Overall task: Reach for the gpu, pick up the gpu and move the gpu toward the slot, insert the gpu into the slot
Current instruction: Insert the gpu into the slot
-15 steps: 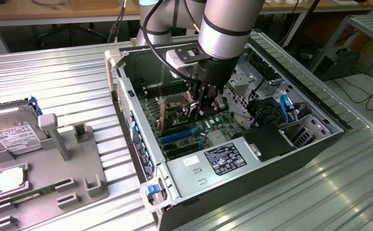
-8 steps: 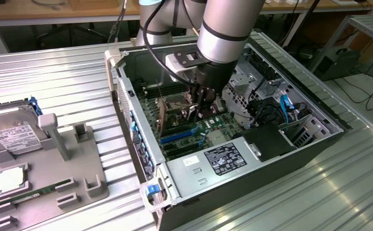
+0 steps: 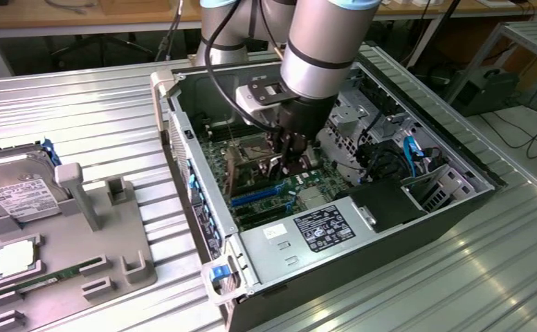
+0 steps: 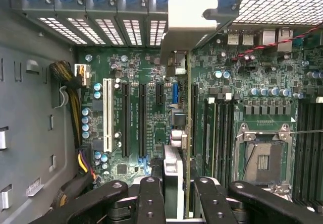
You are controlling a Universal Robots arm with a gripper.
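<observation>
My gripper (image 3: 285, 164) is down inside the open computer case (image 3: 453, 200), over the motherboard (image 3: 250, 173). It is shut on the gpu (image 4: 187, 133), which I see edge-on in the wrist view as a thin light grey card between the black fingers (image 4: 150, 199). Its silver bracket (image 4: 186, 22) reaches the case's rear slot openings. The card hangs upright, right beside a long black slot (image 4: 195, 115) and lined up along it. Whether its lower edge touches the slot I cannot tell. In the exterior view the gpu (image 3: 270, 166) is mostly hidden by the gripper.
Other black slots (image 4: 124, 114) and a white slot (image 4: 107, 115) lie beside the card, as does the CPU socket (image 4: 262, 159). Yellow and black cables (image 4: 70, 93) run along the case wall. Outside the case, a hard drive (image 3: 14, 190) and a grey fixture (image 3: 75, 242) holding a green memory stick (image 3: 47, 280) sit on the table.
</observation>
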